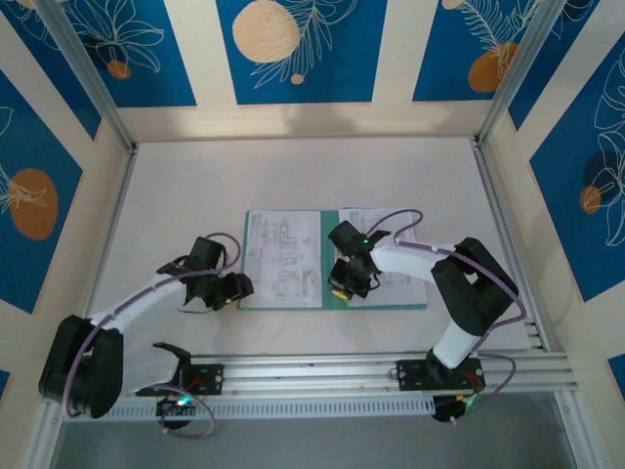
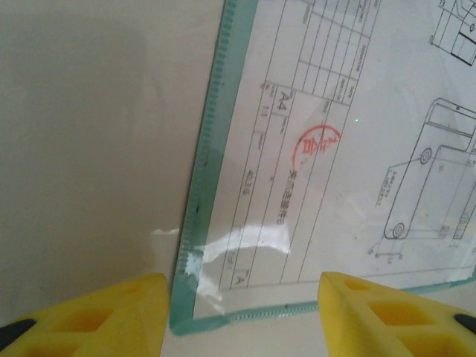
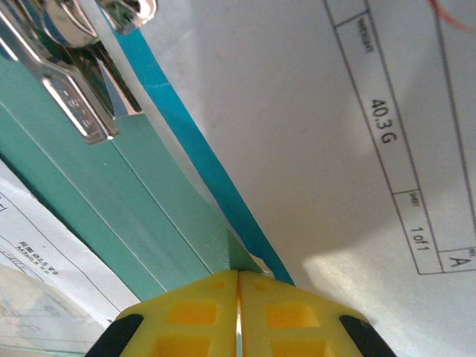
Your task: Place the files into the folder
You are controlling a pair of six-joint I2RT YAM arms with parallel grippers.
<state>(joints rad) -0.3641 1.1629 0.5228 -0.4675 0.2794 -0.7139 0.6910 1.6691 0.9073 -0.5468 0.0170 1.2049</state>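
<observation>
The teal-green folder (image 1: 383, 304) lies open in the middle of the table. White printed files (image 1: 283, 256) cover its left leaf, and another sheet (image 1: 395, 283) lies on the right leaf, partly under my right arm. My left gripper (image 1: 230, 289) stands open at the folder's near left corner (image 2: 183, 321), its yellow fingers (image 2: 134, 312) on either side of that corner. A sheet with a red stamp (image 2: 335, 149) lies inside the rim. My right gripper (image 1: 342, 283) is at the spine, shut (image 3: 238, 275) on a raised teal edge of the folder (image 3: 97, 201) beside the silver clip (image 3: 74, 97).
Aluminium rails (image 1: 371, 366) run along the near edge by the arm bases. Frame posts (image 1: 503, 210) and patterned walls close in the sides and back. Bare table (image 1: 293, 176) stretches behind the folder and to its left (image 2: 89, 149).
</observation>
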